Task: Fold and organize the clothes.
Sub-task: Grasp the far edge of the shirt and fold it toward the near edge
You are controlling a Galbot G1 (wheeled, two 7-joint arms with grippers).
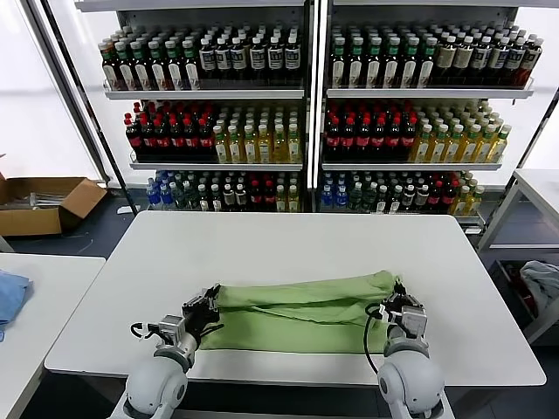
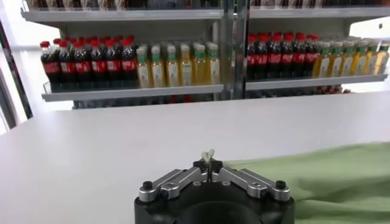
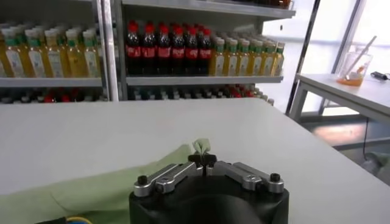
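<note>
Left gripper (image 1: 210, 301) pinches the left end of the light green shirt (image 1: 301, 312), jaws clenched on a small tuft of cloth — shirt lies folded in a long band along the near edge of the white table (image 1: 297, 240). Right gripper (image 1: 395, 295) is clamped on the band's right end the same way — bottle shelves (image 1: 306, 113) stand behind the table.

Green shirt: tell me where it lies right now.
In the head view the green shirt lies folded along the near edge of the white table, stretched between the left end effector and right end effector, each pinching a corner.
</note>
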